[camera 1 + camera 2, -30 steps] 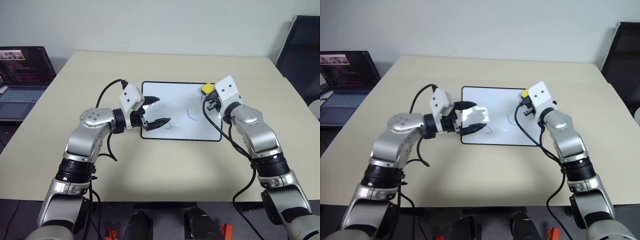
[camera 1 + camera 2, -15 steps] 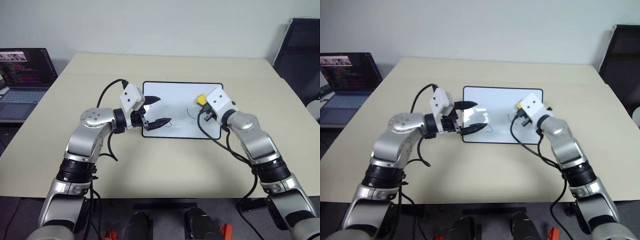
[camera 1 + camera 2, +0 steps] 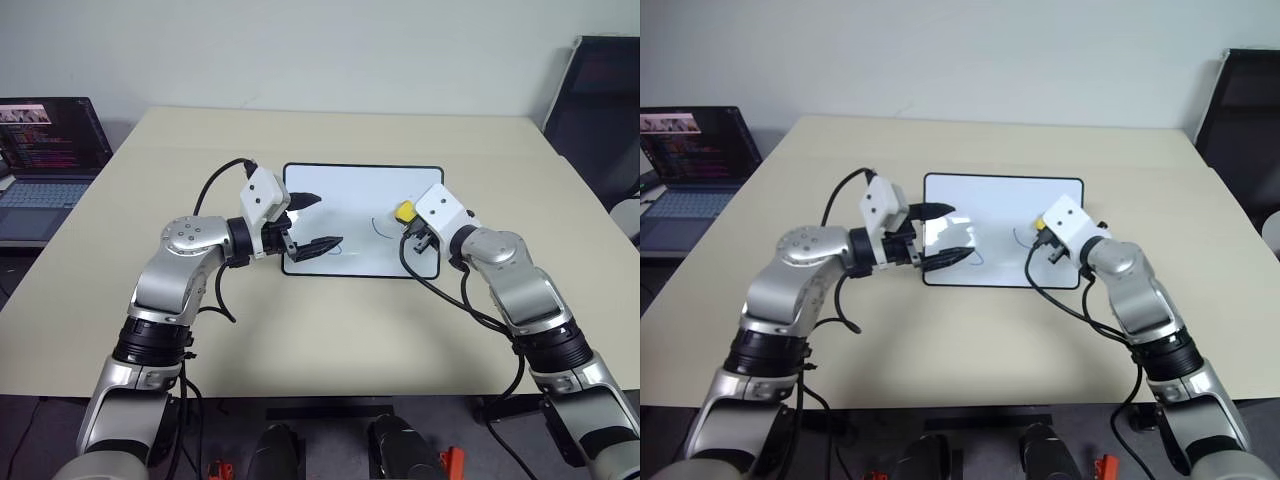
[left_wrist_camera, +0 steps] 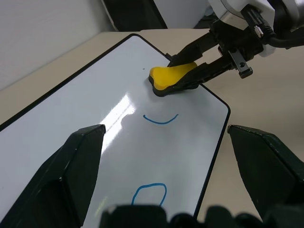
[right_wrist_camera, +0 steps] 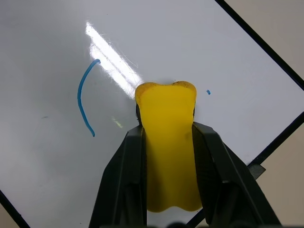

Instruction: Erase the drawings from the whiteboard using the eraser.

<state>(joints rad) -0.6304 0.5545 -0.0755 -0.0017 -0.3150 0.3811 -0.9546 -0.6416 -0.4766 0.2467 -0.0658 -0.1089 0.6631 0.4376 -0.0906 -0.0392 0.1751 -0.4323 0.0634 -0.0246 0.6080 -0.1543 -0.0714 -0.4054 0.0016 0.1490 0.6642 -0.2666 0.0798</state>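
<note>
Right gripper (image 5: pixel 167 156) clamped on yellow eraser (image 5: pixel 167 142), pressed against whiteboard (image 3: pixel 340 190) near its right end. Blue curved stroke (image 5: pixel 84 97) just beside at 9 o'clock. Left gripper (image 3: pixel 308 222) spread wide, empty, over left edge, squiggle (image 4: pixel 149 194) near it.

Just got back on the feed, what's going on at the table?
The right hand is shut on the yellow eraser, pressing it on the whiteboard near its right end. A blue curve beside it and a squiggle are not yet wiped. The left hand is open over the board's left part.
</note>
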